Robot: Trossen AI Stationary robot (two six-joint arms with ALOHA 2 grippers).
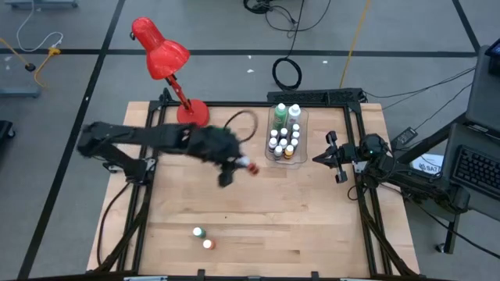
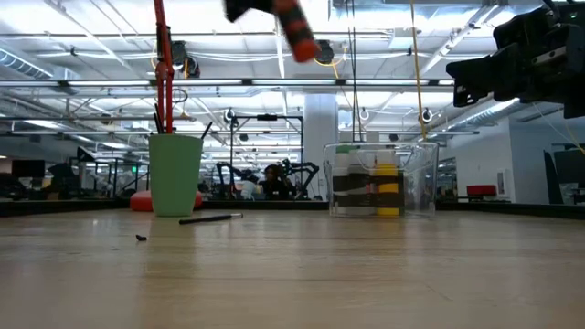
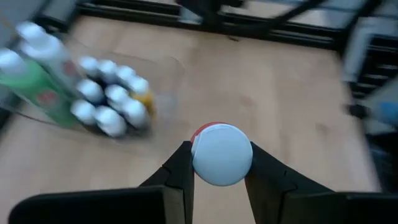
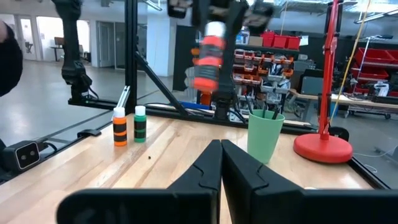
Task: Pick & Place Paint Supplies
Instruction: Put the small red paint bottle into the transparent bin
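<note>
L gripper clamps a red paint bottle in the air, near the clear bin. R gripper pinched closed w/ nothing, beside the bin's other side.

left gripper — jaws clamp white-capped red bottle | clear bin of bottles beyond
</note>
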